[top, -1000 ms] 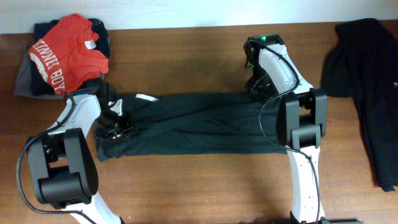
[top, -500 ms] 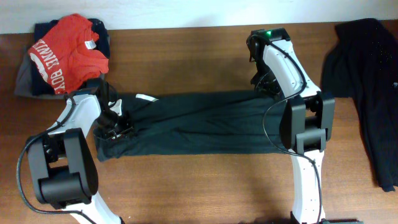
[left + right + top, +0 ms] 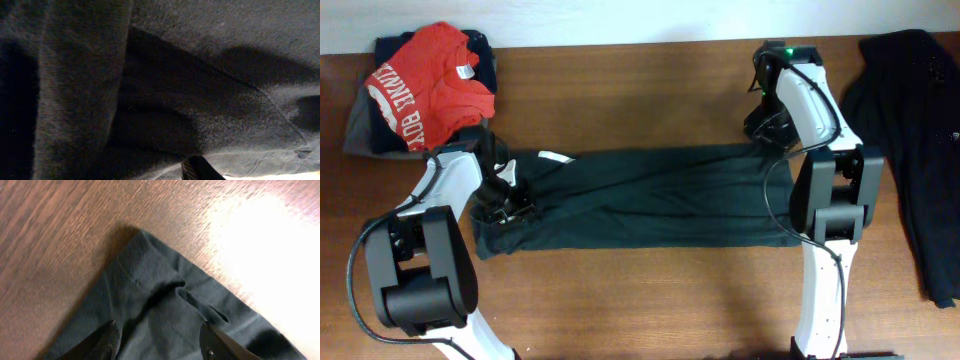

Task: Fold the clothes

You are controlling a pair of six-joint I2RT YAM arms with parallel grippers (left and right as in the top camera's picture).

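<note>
Lying on one table (image 3: 620, 90): one black T-shirt (image 3: 640, 198), one red tee (image 3: 430, 85).

Overhead view: evenly lit, sharp. Left wrist view: dim, the clothes (image 3: 200, 75) soft-focus at close range. Right wrist view: blown-out glare on the counter (image 3: 260, 245).

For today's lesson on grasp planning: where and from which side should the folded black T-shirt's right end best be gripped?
Probably the black T-shirt at its far right corner, from straight above: it lies flat, a layered point with table showing on two sides, and the open right gripper hangs over it.
</note>
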